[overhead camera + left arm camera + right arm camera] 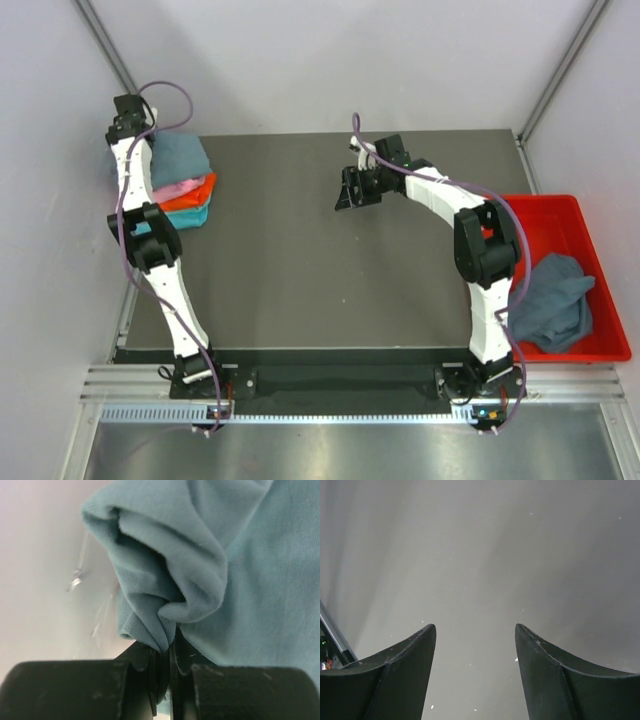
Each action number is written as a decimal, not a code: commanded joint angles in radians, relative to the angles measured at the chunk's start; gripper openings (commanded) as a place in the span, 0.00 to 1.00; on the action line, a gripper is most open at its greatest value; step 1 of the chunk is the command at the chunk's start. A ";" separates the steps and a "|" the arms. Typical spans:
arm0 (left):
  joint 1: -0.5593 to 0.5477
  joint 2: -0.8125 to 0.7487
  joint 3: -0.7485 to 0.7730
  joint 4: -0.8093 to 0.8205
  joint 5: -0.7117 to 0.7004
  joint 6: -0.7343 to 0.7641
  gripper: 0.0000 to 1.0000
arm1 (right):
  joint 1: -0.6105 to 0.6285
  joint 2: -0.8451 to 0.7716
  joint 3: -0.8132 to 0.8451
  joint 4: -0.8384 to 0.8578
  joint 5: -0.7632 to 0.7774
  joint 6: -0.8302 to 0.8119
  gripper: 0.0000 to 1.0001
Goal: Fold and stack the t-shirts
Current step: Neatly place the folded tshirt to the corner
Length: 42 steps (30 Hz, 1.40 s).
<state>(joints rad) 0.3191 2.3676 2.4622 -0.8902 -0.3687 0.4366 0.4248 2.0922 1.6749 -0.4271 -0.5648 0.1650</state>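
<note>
At the table's far left corner lies a stack of folded t-shirts: a slate blue-grey one [183, 155] on top, then pink [187, 186], orange [196, 198] and teal [191, 215]. My left gripper [130, 127] is at the stack's far left edge. In the left wrist view this gripper [170, 646] is shut on a bunched fold of the blue-grey t-shirt [240, 570]. My right gripper [347, 195] hovers over the table's back middle. It is open [475, 630], with only bare table between its fingers. Another blue-grey t-shirt [552, 300] lies crumpled in the red tray.
The shallow red tray [600, 250] sits off the table's right edge, beside the right arm. The dark table top [300, 270] spreads between the two arms. Pale walls close in on the left, back and right; the stack lies close to the left wall [40, 580].
</note>
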 commanded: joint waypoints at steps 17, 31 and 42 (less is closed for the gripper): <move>-0.060 0.073 -0.055 0.289 -0.105 0.076 0.00 | 0.046 -0.077 -0.014 0.007 0.025 -0.041 0.65; -0.083 -0.011 -0.092 0.350 -0.161 0.012 0.71 | 0.066 -0.032 0.031 0.011 0.020 -0.030 0.65; -0.308 -0.309 -0.267 0.390 0.001 0.024 0.81 | 0.078 -0.023 0.031 0.014 0.019 -0.032 0.65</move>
<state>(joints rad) 0.0998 2.1464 2.2120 -0.5594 -0.4210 0.4419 0.4793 2.0789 1.6634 -0.4347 -0.5426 0.1486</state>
